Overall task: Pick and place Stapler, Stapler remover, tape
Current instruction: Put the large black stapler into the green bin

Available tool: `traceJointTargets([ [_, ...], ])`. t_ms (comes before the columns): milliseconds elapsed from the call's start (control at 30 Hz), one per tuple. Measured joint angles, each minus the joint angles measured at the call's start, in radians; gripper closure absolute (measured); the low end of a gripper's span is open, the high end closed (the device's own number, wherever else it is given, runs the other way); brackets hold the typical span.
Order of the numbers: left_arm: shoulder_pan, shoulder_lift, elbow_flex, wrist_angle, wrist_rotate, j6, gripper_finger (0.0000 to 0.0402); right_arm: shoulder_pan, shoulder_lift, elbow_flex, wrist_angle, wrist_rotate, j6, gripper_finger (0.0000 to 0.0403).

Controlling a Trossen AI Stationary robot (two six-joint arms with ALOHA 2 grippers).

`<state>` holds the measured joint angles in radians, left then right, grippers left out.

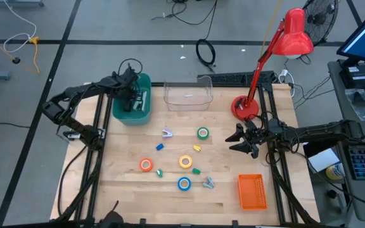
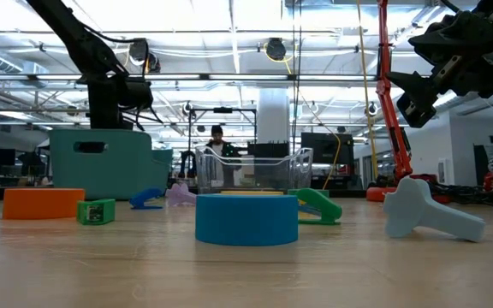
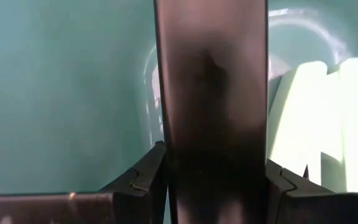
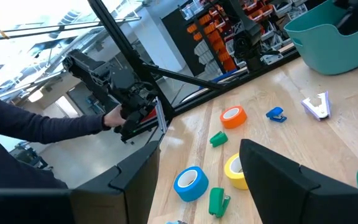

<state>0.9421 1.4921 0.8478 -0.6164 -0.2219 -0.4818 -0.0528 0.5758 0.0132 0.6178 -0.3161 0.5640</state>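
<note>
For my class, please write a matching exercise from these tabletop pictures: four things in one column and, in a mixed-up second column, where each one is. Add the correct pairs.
Things
1. orange tape
2. green tape
3. orange basket
4. left hand

Places
A. over the teal bin
B. near the table's front right corner
C. nearest the red lamp
D. farthest left of the four tape rolls

Pairs: 1-D, 2-C, 3-B, 4-A

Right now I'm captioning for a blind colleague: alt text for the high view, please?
The left claw reaches into a teal bin holding a dark stapler; four tape rolls lie scattered on the wooden table. The right claw hovers open.
</note>
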Motion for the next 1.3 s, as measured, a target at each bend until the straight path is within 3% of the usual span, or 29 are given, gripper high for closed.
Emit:
traceJointTargets([
  [600, -0.008, 0.000, 0.000, -0.048, 0.018, -0.067, 0.0251, 0.000, 0.000, 0.000, 0.000, 0.000, 0.000, 0.0186],
  [833, -0.009, 0.000, 0.001, -0.072, 0.031, -0.073, 0.0204, 0.000, 0.000, 0.000, 0.003, 0.000, 0.000, 0.0186],
  [1300, -0.008, 0.001, 0.039, -0.118, 0.079, -0.050, 0.0214, 0.000, 0.000, 0.000, 0.037, 0.000, 0.000, 0.0186],
])
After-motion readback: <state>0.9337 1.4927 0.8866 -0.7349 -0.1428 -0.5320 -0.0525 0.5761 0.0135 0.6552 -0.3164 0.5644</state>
